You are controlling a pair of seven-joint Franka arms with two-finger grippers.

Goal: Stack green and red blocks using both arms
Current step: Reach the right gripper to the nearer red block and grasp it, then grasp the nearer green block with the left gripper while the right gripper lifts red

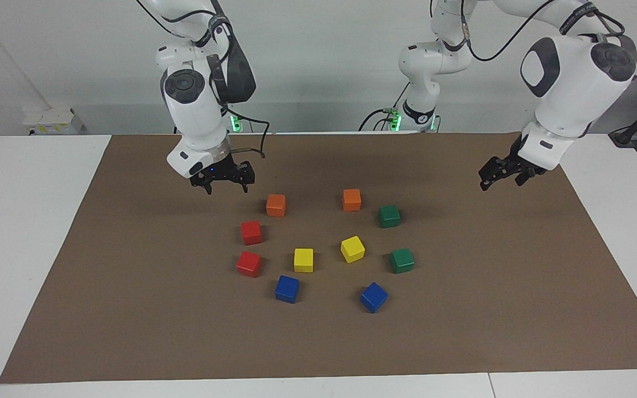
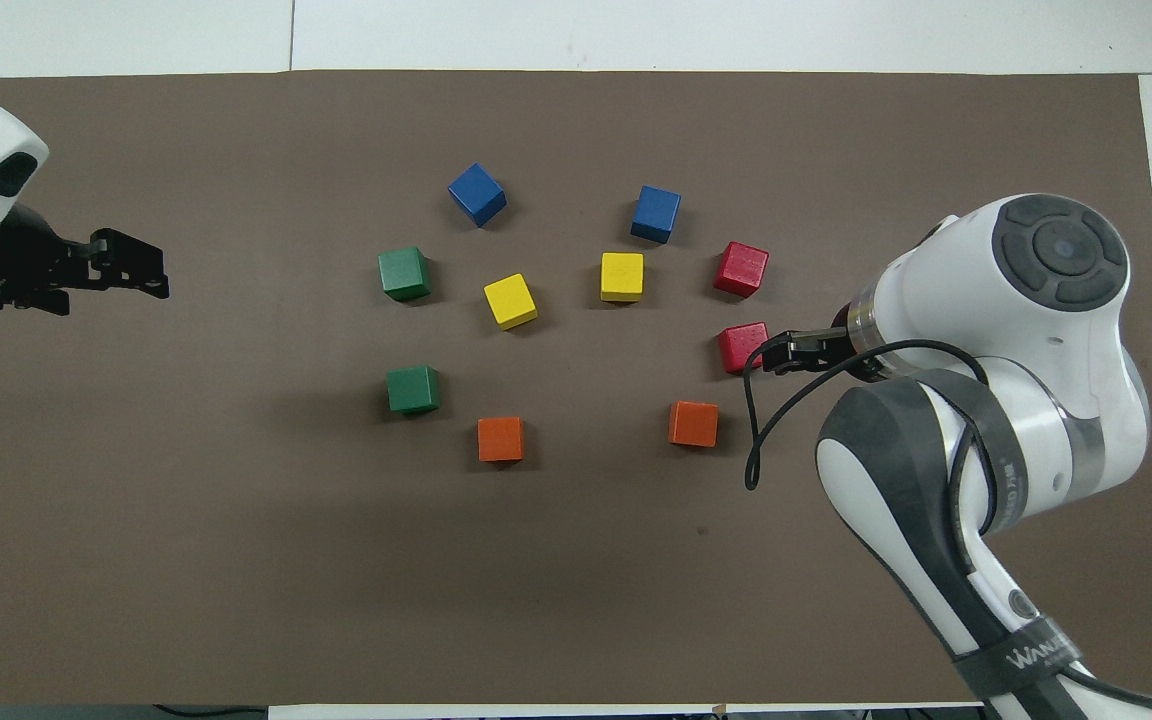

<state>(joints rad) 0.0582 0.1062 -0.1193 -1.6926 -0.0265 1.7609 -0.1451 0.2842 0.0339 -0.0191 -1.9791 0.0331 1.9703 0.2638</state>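
Black right gripper (image 1: 228, 187) fingers apart, empty.

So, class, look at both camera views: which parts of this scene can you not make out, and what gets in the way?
- Overhead view: the right gripper and its cable overlap an edge of the red block nearer the robots, hiding that edge.
- Overhead view: the picture's edge cuts off the left arm; only the left gripper and wrist show.
- Facing view: the top edge cuts off both arms' upper links.
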